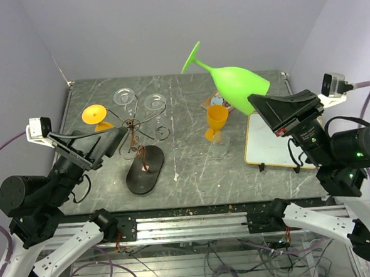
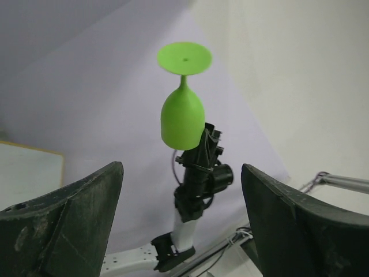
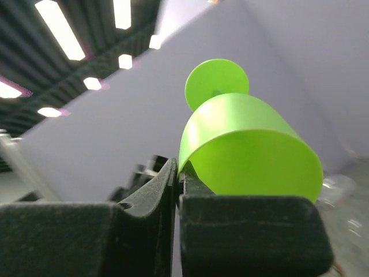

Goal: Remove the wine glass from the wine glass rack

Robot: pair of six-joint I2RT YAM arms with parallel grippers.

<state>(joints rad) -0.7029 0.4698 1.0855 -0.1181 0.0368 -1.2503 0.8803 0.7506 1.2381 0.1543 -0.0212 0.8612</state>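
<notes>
A green wine glass [image 1: 235,85] is held up in the air over the right back of the table, tilted with its foot pointing up and left. My right gripper [image 1: 259,104] is shut on its rim, one finger inside the bowl and one outside, as the right wrist view [image 3: 248,144] shows. The copper wire wine glass rack [image 1: 134,132] stands on its dark oval base [image 1: 145,170] at centre left. An orange glass [image 1: 95,114] and two clear glasses [image 1: 124,96] hang on its arms. My left gripper [image 1: 110,142] is open and empty just left of the rack.
An orange glass [image 1: 216,121] stands mid-table with a clear glass [image 1: 220,147] beside it. A white board [image 1: 274,140] lies at the right under the right arm. Purple walls close in the back and sides.
</notes>
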